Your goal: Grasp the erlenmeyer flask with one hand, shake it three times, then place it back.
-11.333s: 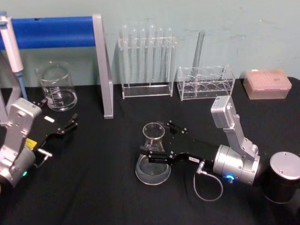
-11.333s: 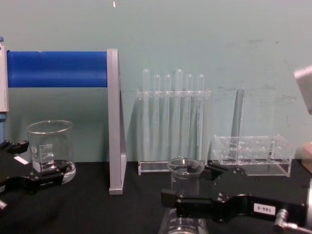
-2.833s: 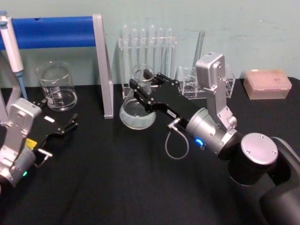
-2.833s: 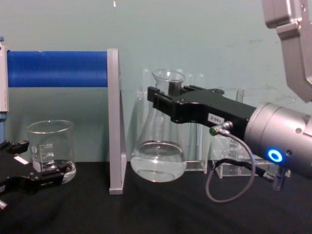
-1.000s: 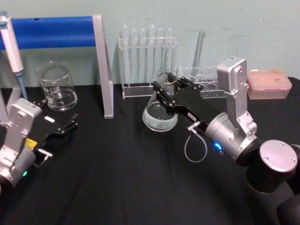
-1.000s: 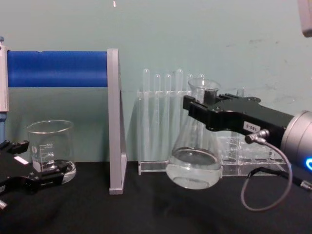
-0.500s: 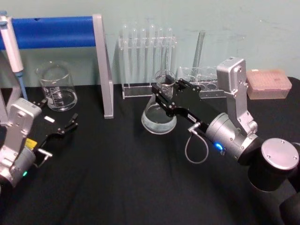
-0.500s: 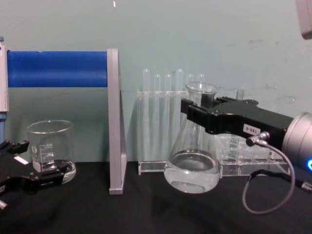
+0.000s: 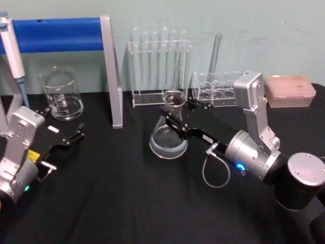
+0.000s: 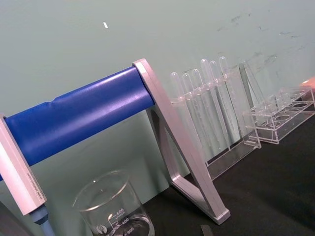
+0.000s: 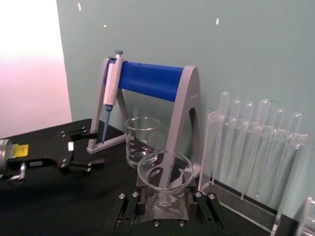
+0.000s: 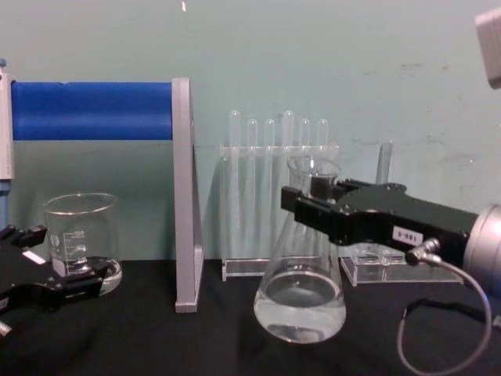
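**At table centre: flask pinched by the neck in our right gripper**

In the middle of the black table [image 9: 127, 203], our right gripper [image 9: 173, 118] is clamped on the neck of the erlenmeyer flask [image 9: 169, 134], one finger on each side just under the flared rim. The flask is near upright. Its base is held clear of the cloth.

Around the flask, head view:
- 12 o'clock: test tube rack [image 9: 159, 66], close behind the rim.
- 1 o'clock: low clear rack [image 9: 223, 89].
- 2 o'clock: pink tip box [image 9: 289, 90], well apart.
- 10 o'clock: grey post of the pipette stand [image 9: 112, 71], with a blue bar across the top and a pipette [image 9: 11, 51] hanging at the far left.
- 9–10 o'clock: beaker [image 9: 62, 94], beyond the post.
- 9 o'clock: our left gripper [image 9: 76, 134], parked with fingers spread, just in front of the beaker.

Contents:
- Flask: shallow pool of clear liquid in the wide base.
- Beaker: looks like a thin clear layer at the bottom.
- Tall rack: a row of tubes.
- Low rack: one tall tube, upright.
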